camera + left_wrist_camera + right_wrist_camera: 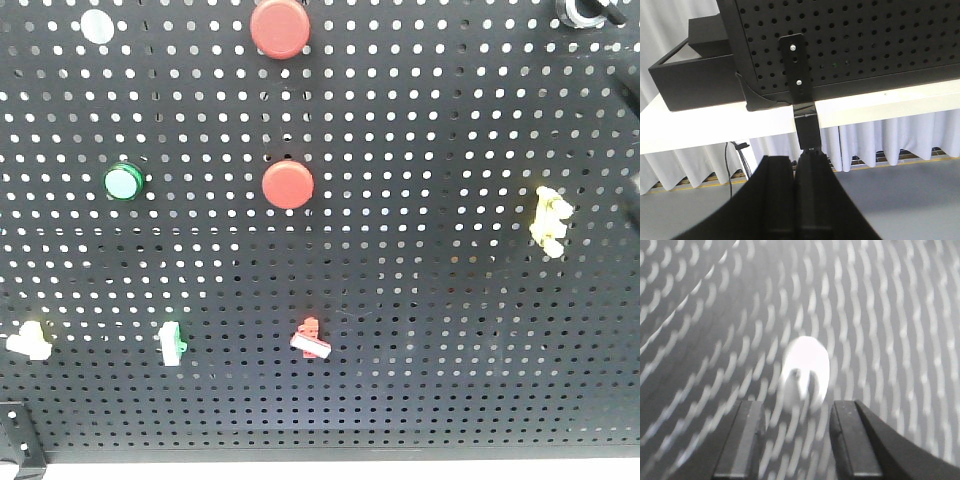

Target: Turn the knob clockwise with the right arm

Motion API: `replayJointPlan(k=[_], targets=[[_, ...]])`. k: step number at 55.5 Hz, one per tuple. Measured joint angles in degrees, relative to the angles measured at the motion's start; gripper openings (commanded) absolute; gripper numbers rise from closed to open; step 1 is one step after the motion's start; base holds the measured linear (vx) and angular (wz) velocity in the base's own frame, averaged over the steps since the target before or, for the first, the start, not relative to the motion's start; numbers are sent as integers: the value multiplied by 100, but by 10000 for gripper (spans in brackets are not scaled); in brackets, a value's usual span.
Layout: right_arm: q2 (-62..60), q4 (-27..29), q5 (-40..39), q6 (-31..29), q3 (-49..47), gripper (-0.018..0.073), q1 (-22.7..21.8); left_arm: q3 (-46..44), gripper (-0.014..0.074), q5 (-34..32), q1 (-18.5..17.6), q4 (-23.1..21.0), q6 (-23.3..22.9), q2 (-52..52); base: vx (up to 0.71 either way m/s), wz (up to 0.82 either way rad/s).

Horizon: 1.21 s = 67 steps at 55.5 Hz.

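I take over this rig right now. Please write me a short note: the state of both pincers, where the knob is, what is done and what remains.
Left pincer: shut, empty, below the pegboard's lower edge.
Right pincer: open, holding nothing. Its view is blurred; a bright round shape lies ahead of the fingers, and I cannot tell what it is.
Knob: top right corner of the front view, partly cut off; no pincer on its visible part.
Done: no grasp yet.
Left: bring the right pincer to the knob, close, turn clockwise.

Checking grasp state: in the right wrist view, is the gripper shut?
No, the right gripper is open, its two jaws standing apart before the blurred pegboard.
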Motion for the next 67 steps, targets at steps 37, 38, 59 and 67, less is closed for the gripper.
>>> replayJointPlan(k=[37, 38, 59, 67], targets=[[714, -360, 569, 7, -776, 206, 172, 0, -6, 0, 0, 0, 0, 0, 0, 0], [714, -365, 569, 7, -776, 199, 172, 0, -6, 0, 0, 0, 0, 0, 0, 0], [726, -310, 808, 20, -788, -5, 241, 0, -6, 0, 0, 0, 0, 0, 0, 0], [726, 81, 833, 416, -795, -13, 240, 0, -6, 0, 0, 0, 0, 0, 0, 0]])
